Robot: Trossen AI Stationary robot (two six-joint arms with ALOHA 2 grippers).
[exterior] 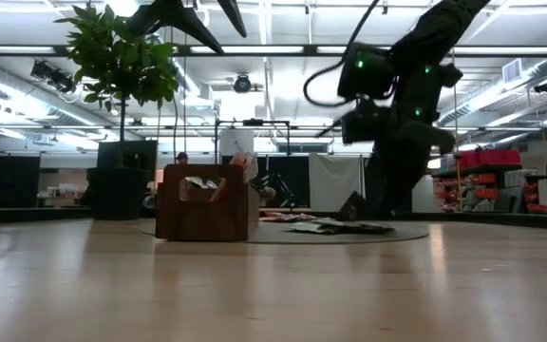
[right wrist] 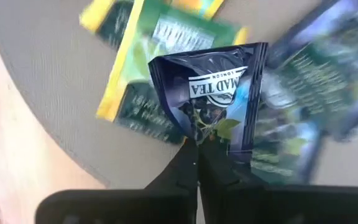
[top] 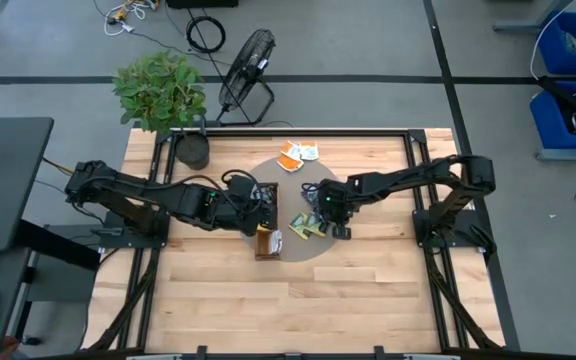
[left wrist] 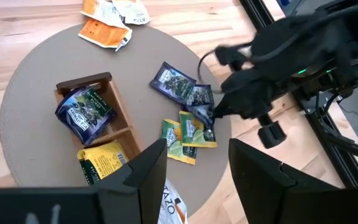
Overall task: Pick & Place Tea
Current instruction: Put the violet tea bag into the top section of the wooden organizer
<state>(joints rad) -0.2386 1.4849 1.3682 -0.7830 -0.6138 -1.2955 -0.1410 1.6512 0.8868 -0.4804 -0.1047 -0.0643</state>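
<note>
A long brown wooden tray [top: 267, 222] [left wrist: 82, 81] lies on a round grey mat [top: 303, 182]. It holds a dark blue sachet [left wrist: 86, 112] and a yellow one [left wrist: 102, 159]. Loose on the mat lie yellow-green sachets [left wrist: 182, 134] [right wrist: 148, 59] and dark blue ones [left wrist: 173, 81]; orange-and-white ones [top: 297, 153] [left wrist: 104, 31] lie at its far edge. My right gripper [top: 331, 222] [left wrist: 214, 118] [right wrist: 197, 152] stands over the loose pile, shut on a dark blue sachet [right wrist: 216, 93]. My left gripper [top: 257, 206] [left wrist: 197, 158] hovers open above the tray. My right gripper pinches the dark blue sachet between its two fingers by one corner [right wrist: 196, 135], only at the fingertips. The fingers come from above, slanting down. The sachet stands tilted up over the yellow-green sachets; whether its far edge rests on them I cannot tell.
A potted plant [top: 163, 95] stands at the table's far left corner, and a floor fan [top: 248, 65] is beyond the far edge. Bare wooden table top [top: 298, 300] stretches toward the near edge. Dark frame rails [top: 415, 160] border the table.
</note>
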